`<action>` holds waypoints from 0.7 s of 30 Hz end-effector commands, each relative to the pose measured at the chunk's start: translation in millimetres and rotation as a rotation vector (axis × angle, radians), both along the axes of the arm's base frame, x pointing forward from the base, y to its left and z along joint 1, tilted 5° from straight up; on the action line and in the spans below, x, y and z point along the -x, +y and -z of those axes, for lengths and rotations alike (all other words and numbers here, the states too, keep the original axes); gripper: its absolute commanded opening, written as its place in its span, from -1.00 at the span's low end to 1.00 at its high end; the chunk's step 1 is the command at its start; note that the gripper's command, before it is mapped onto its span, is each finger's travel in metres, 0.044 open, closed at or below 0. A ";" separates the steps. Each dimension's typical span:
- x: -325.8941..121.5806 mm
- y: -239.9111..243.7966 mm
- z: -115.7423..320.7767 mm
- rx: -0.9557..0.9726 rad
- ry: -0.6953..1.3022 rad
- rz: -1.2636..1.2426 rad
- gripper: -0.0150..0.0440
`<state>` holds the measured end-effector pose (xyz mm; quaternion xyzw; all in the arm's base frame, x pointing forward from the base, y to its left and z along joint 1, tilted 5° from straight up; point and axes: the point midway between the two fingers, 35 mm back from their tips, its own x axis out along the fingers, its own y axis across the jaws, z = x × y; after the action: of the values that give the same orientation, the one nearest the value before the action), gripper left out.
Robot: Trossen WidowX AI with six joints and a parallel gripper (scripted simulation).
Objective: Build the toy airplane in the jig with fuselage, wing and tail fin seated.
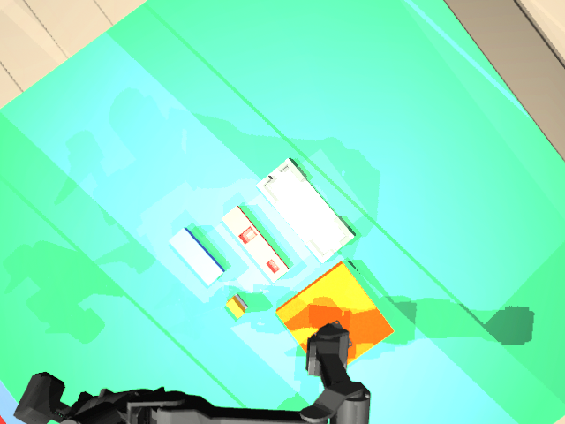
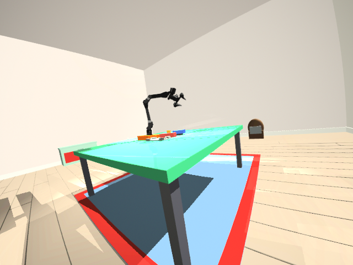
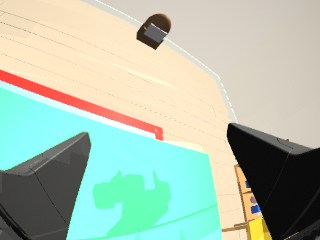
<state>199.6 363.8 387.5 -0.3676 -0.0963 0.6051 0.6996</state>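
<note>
The white jig (image 1: 306, 212) (image 2: 155, 139) lies on the table, its cradle without a part in it. The red fuselage (image 1: 260, 252) (image 2: 170, 134) lies beside it, its two sockets facing up and empty. The blue wing (image 1: 197, 256) (image 2: 179, 131) lies beyond the fuselage, its top washed out by glare. The small yellow tail fin (image 1: 235, 307) (image 2: 168, 131) stands near the fuselage's socketed end. My gripper (image 2: 182, 102) (image 3: 159, 134) is open and empty, high above the table and away from all the parts. The wing's and fin's tabs cannot be made out.
A square orange-yellow block (image 1: 344, 284) (image 2: 143, 138) sits beside the jig and fuselage, partly under the arm. The arm stretches along the bottom edge in the top view. The green table's edge (image 2: 199, 155) shows in the exterior view. A brown object (image 2: 255, 129) stands far off on the floor.
</note>
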 end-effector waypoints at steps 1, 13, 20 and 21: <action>-33.1 -24.1 35.6 0.079 0.142 0.144 1.00; -110.0 -162.8 158.3 0.294 0.699 0.774 1.00; -104.9 -254.4 214.9 0.361 1.032 1.166 1.00; -101.0 -268.8 222.5 0.371 1.086 1.229 1.00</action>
<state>310.3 133.4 189.1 -0.1687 0.5000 0.2855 0.8000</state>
